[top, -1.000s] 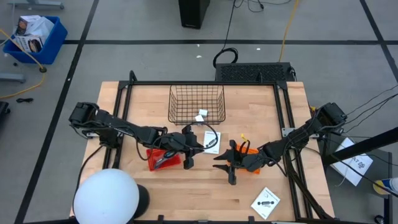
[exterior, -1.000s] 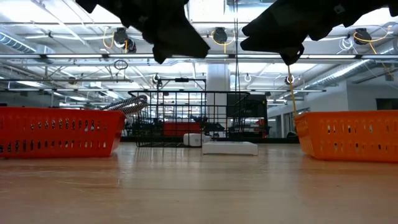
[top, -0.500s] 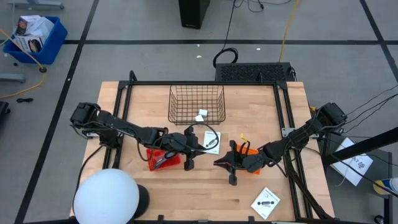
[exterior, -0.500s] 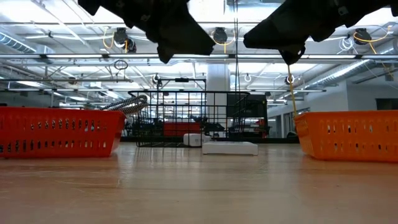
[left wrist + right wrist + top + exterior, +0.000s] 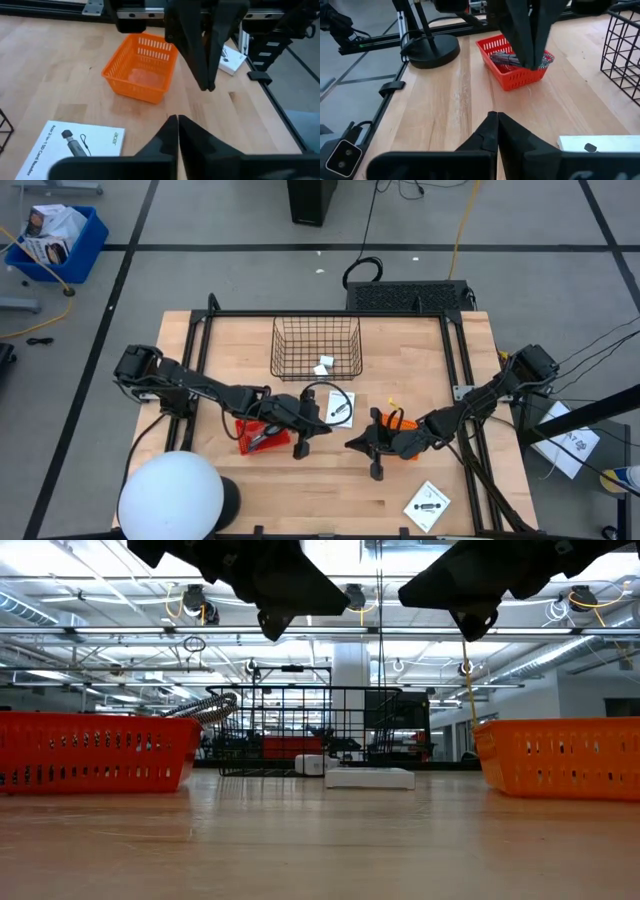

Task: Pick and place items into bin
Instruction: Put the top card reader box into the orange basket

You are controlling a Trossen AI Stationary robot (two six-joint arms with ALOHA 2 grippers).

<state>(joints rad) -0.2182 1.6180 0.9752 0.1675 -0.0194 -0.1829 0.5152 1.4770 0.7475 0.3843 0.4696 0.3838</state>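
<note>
The left gripper (image 5: 300,448) hung clenched and empty beside the red basket (image 5: 262,434), which held the plier-like tool (image 5: 512,58). The right gripper (image 5: 375,467), likewise pinched together, hovered by the orange basket (image 5: 141,66). A white cube (image 5: 322,367) sat in the wire bin (image 5: 316,348).

Even overhead light falls across the wooden table (image 5: 420,350), where the arms cast only short, soft shadows. At table height, bright ceiling lamps (image 5: 356,595) glare behind the silhouetted grippers, leaving them near black, while the tabletop foreground blurs. Both wrist cameras render their own dark fingers (image 5: 172,137) soft and out of focus.
</note>
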